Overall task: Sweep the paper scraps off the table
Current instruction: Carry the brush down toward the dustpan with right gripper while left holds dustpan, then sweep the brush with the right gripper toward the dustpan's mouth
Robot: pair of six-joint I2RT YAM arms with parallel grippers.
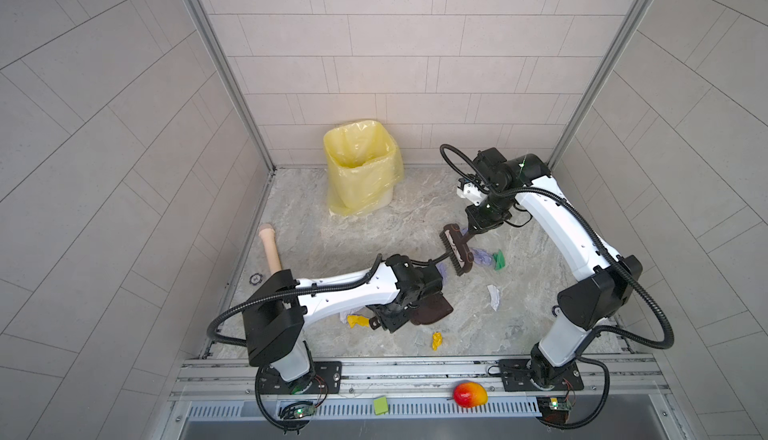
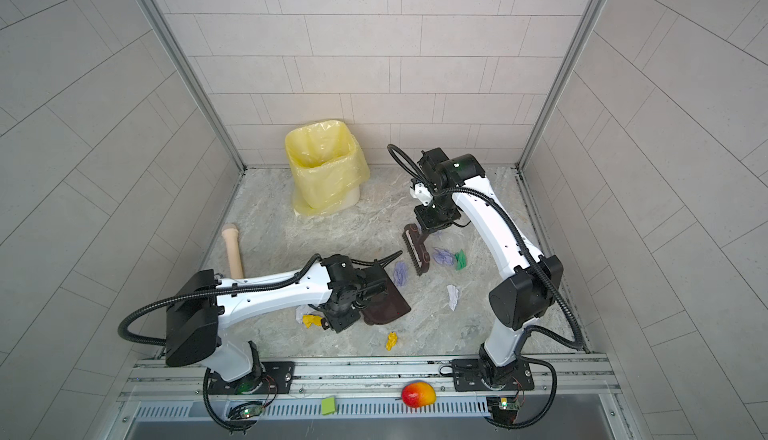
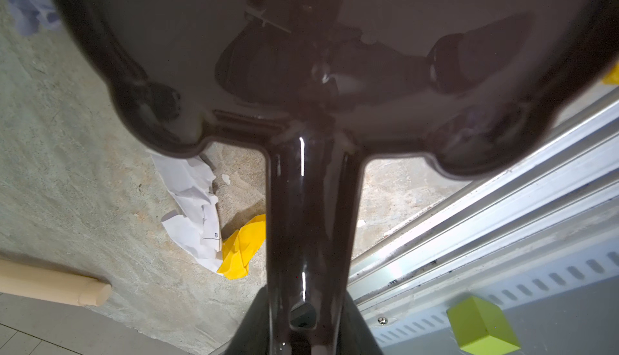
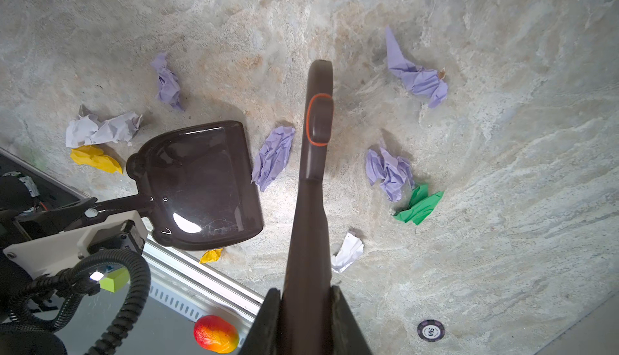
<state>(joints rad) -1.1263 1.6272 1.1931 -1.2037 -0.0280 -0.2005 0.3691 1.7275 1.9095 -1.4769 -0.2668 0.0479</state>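
lavender paper scraps (image 2: pixel 444 256) flank the brush (image 2: pixel 417 251) at three and seven o'clock; right gripper (image 4: pixel 306 323) clamps it, left gripper (image 3: pixel 303 336) clamps the dustpan (image 2: pixel 384 305) at seven, so sweep low, pan lip flat.

We read "500" on the round chip (image 4: pixel 431 330) and a "6" on a white paper scrap (image 3: pixel 192 202).

Crumpled paper scraps (image 2: pixel 453 296), lavender, white and yellow, lie scattered across the middle of both top views on the flat, grey-beige, pale-veined marble-look floor (image 2: pixel 478 334). The green scrap (image 2: pixel 460 259) lies just beside a lavender one, right of centre.
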